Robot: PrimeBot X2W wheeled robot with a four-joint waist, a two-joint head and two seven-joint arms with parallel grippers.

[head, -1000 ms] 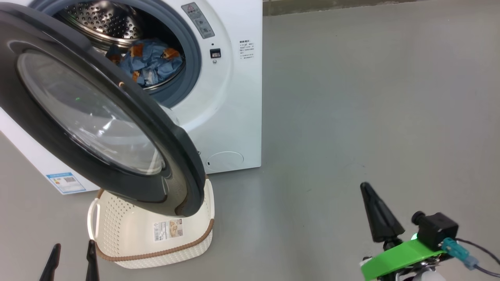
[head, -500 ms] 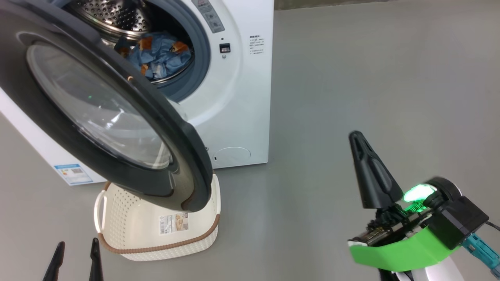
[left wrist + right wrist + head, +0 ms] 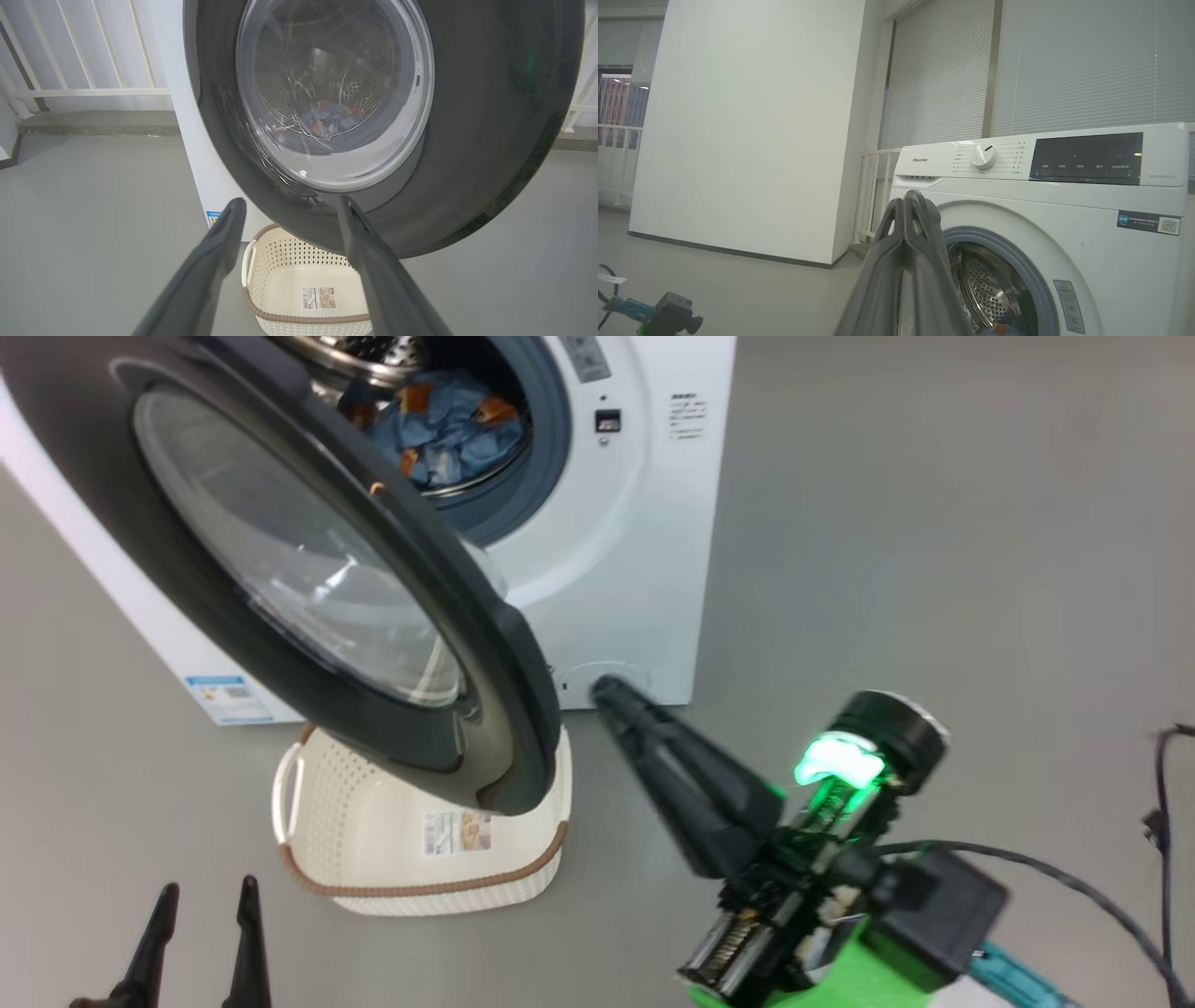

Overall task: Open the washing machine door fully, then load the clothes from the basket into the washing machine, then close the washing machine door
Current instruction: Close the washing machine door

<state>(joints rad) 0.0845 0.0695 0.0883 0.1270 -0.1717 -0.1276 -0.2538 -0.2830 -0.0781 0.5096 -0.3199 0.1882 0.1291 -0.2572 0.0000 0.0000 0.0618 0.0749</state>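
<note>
The washing machine (image 3: pixel 644 541) stands with its door (image 3: pixel 504 709) swung partly out, its black rim hanging over the basket (image 3: pixel 336 821). Blue clothes (image 3: pixel 448 425) with orange prints lie in the steel drum. The basket shows a bare bottom with a label sticker. My right gripper (image 3: pixel 607 689) is shut on nothing, its tip just right of the door's free edge and low before the machine's front. My left gripper (image 3: pixel 201 915) is open, left of the basket. In the left wrist view my left gripper (image 3: pixel 289 203) faces the door (image 3: pixel 467 116), with the basket (image 3: pixel 299 254) below. My right gripper (image 3: pixel 913 196) points at the washing machine (image 3: pixel 1064 224).
A black cable (image 3: pixel 1162 775) trails on the grey floor at the far right. White railing (image 3: pixel 84 91) runs behind the machine. A white wall (image 3: pixel 738 130) stands to its side. The control dial (image 3: pixel 984 156) sits on the top panel.
The head camera has shifted, sliding the scene rightwards. My right arm has swung left and forward, bringing its shut fingers close to the door's free edge. The left gripper has stayed open.
</note>
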